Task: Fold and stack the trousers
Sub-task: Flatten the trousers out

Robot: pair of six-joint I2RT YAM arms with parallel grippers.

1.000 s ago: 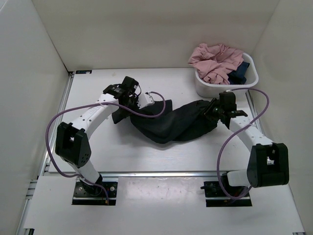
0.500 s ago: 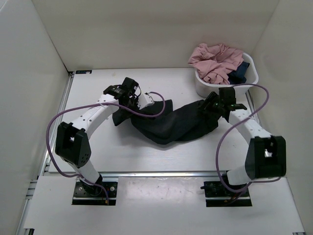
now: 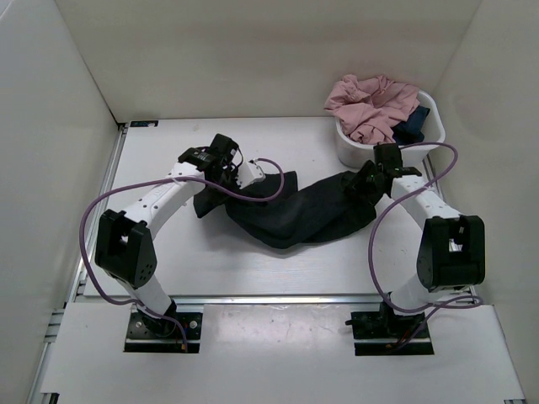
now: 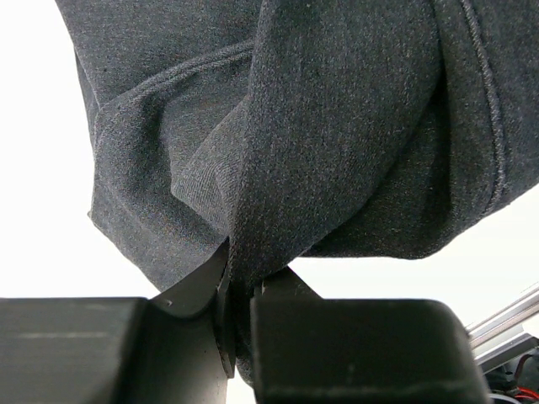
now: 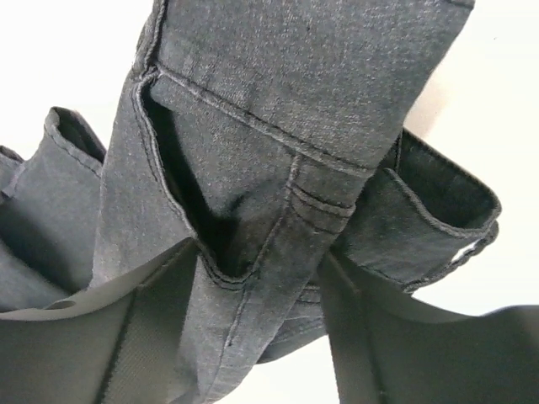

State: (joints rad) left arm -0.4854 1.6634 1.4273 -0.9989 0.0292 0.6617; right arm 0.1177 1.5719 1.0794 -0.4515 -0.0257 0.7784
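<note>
White tub [image 3: 352, 153]: pink cloth [image 3: 370, 105], perhaps a blue garment [image 3: 413, 126]; trousers [image 3: 295, 215] just outside

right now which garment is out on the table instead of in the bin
The black trousers, stretched across the table; the pink garment and dark blue garment are piled in the white bin.

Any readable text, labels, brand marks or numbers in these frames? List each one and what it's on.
No text can be read in any view.
Trousers: plain, no print.
White tag sliver at their waistband: too small to read.
Dark strip at the far left corner of the table: too small to read.
White bin: no marking visible.
</note>
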